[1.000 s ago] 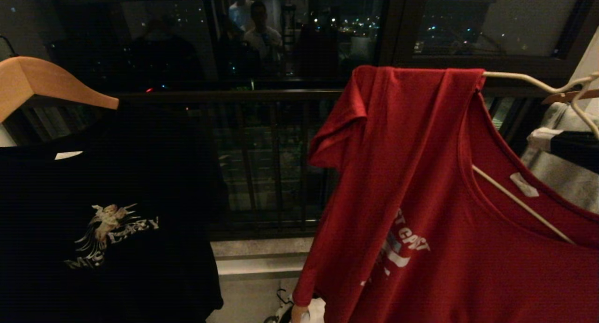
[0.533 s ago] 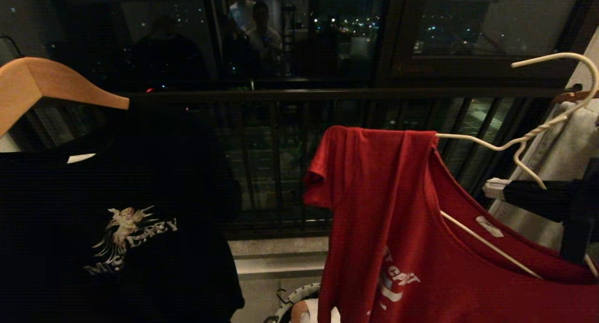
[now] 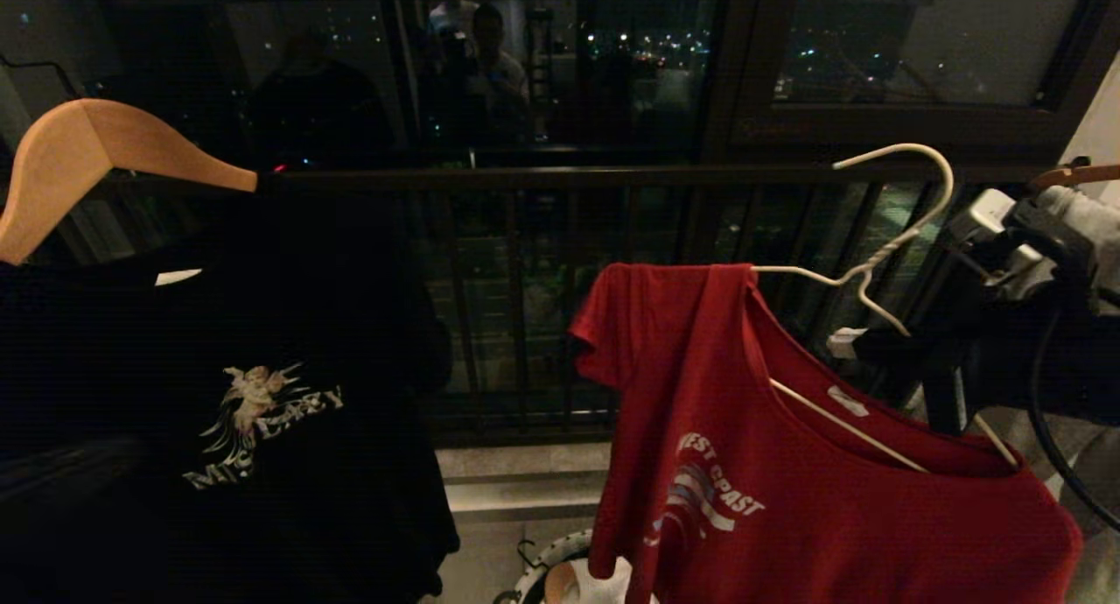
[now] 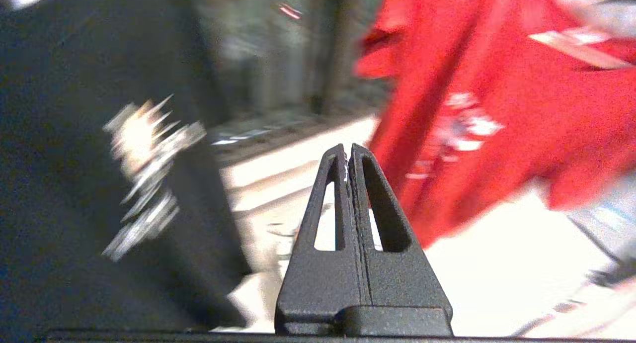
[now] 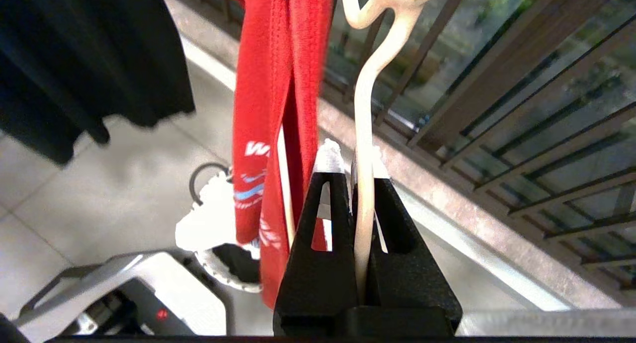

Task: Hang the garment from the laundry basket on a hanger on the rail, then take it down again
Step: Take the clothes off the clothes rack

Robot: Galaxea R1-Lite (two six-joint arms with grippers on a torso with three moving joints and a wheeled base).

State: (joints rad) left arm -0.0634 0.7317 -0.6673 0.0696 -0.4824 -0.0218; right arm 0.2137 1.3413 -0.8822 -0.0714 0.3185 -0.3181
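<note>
White cloth point(image 3: 604, 582) in laundry basket point(image 3: 534, 573)

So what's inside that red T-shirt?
A thin white wire hanger runs through the red T-shirt; one arm shows across the open neck, its hook pokes out above. The right gripper clamps the wire. The hanger's far arm is partly hidden under the cloth.
</note>
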